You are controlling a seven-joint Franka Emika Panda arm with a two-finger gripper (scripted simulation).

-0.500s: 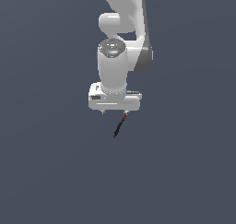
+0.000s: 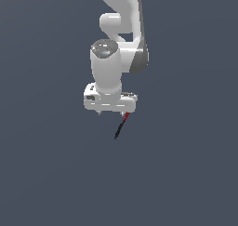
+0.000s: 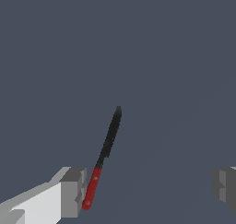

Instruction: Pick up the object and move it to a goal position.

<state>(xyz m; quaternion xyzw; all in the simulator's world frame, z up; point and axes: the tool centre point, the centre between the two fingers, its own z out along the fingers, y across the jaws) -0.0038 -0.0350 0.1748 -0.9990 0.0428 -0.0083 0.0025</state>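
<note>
Black thin stick [image 3: 109, 142], red end beside open tool [image 3: 150, 191] finger.

No readable text, labels, brands, numbers or signs are showing in either view. Nothing legible on the white robot arm, its white gripper housing, the thin black stick with the red end, or the plain grey-blue background.
</note>
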